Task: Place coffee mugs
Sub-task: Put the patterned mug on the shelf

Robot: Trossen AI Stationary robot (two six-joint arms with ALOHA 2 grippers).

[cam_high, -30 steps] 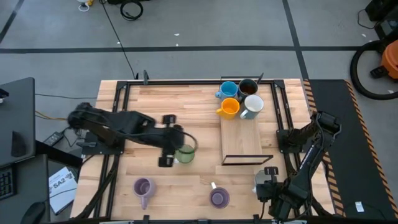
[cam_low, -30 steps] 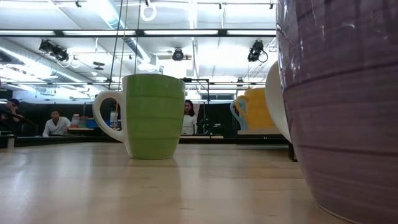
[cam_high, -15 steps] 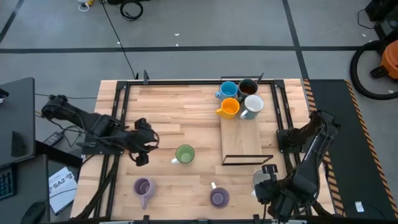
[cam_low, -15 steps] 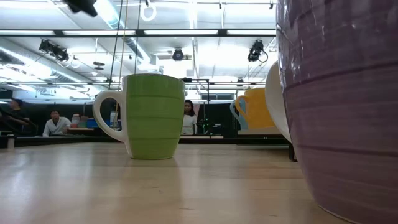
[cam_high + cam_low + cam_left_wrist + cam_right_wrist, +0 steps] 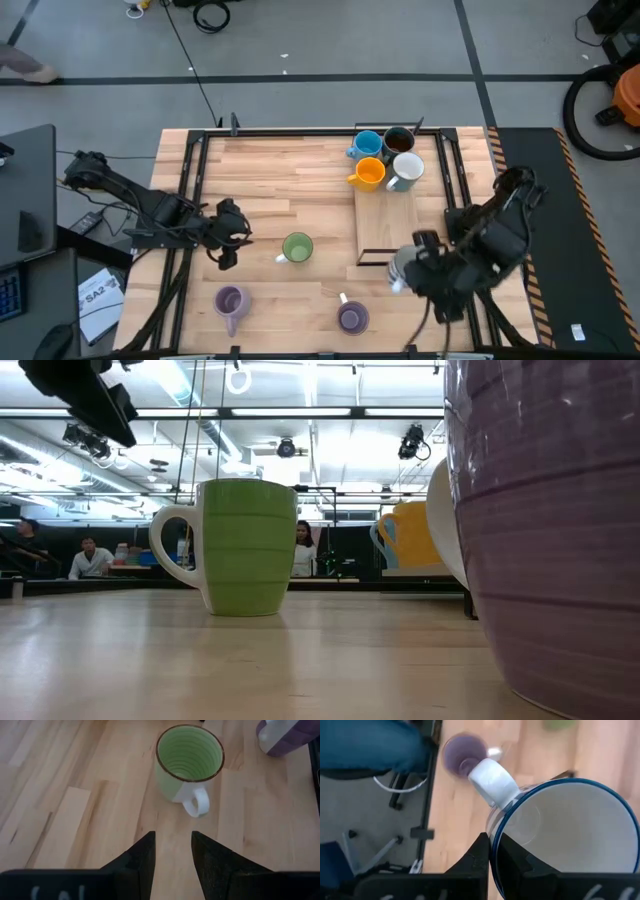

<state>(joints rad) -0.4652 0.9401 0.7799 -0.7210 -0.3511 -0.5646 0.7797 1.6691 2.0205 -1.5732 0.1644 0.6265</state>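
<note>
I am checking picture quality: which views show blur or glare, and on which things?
Low view: the purple mug stands very close, soft, cut off by the frame; bright ceiling lights glare behind the green mug. Right wrist view: the farther purple mug is blurred, the white mug sharper. Left wrist view: even light, sharp.

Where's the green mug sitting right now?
In the high view the green mug stands upright mid-table, just right of the left gripper and left of the raised wooden board, with both purple mugs nearer the front edge.
</note>
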